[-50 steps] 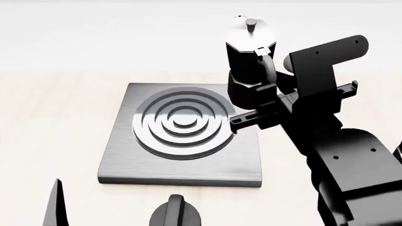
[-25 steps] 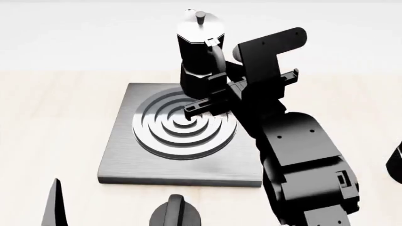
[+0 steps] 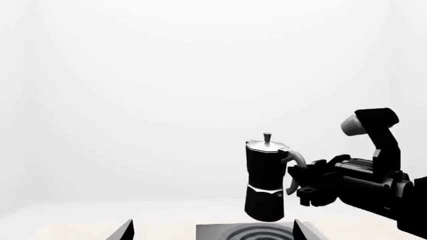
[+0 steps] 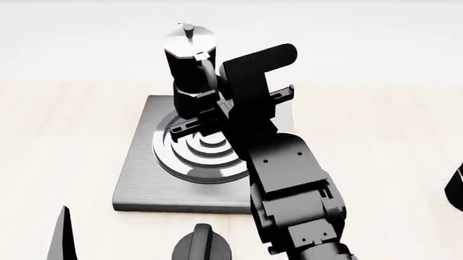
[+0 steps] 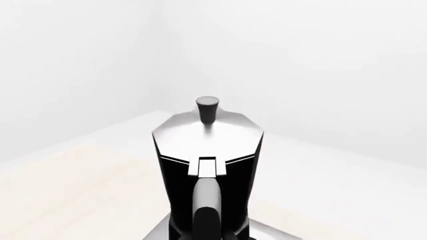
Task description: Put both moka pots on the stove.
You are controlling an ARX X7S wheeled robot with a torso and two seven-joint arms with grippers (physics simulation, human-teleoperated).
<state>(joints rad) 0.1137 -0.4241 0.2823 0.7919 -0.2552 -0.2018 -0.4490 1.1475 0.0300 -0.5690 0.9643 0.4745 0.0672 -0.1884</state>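
One moka pot (image 4: 190, 65), black with a silver lid, hangs upright just above the back left of the stove (image 4: 137, 184), over its ring burner. My right gripper (image 4: 206, 105) is shut on its handle. The pot also shows in the left wrist view (image 3: 265, 175) and in the right wrist view (image 5: 207, 150), where the handle hides the jaws. My left gripper (image 3: 212, 232) is open and empty, low in front of the stove (image 3: 220, 232). One of its fingers (image 4: 64, 235) shows at the bottom left of the head view. A black shape (image 4: 457, 189) cut off by the right edge may be the second pot.
A short black round knob (image 4: 203, 245) sits on the light wooden tabletop (image 4: 65, 135) just in front of the stove. My right arm (image 4: 289, 184) stretches over the stove's right half and hides it.
My right arm has carried the moka pot leftwards, from beyond the stove's back right corner to over the burner. The left gripper has not moved.
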